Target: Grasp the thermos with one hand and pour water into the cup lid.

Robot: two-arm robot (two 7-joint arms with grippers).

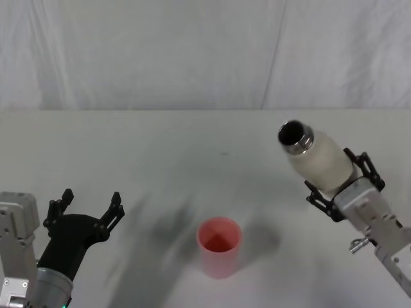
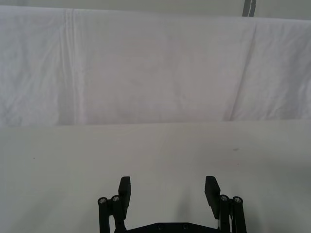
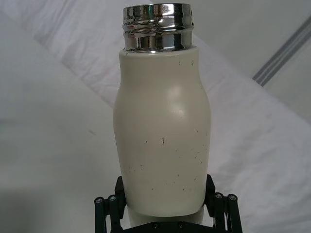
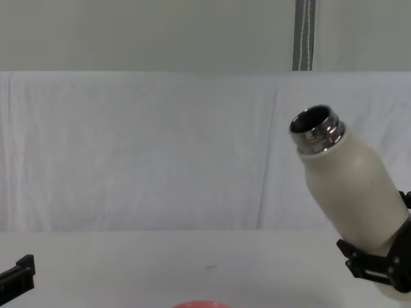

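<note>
A white counter (image 1: 160,147) spreads before the robot, with a white cloth hung behind it.

The thermos (image 1: 318,157), a cream matte bottle with a shiny steel neck and no cap, is held in the air over the counter's right side. It leans with its open mouth toward the robot's left, not yet tipped far enough to pour. The right claw (image 1: 343,186) is clenched around the bottle's base. The body looks rigid and smooth, so it may slip when tilted further; a grip this low leaves the weight of bottle and water hanging well out from the claw.

The left claw (image 1: 90,208) hovers released over the near left counter, grasping nothing.

The pink cup (image 1: 219,246) stands upright near the front centre, well apart from the thermos. It looks light and easy to knock over.
</note>
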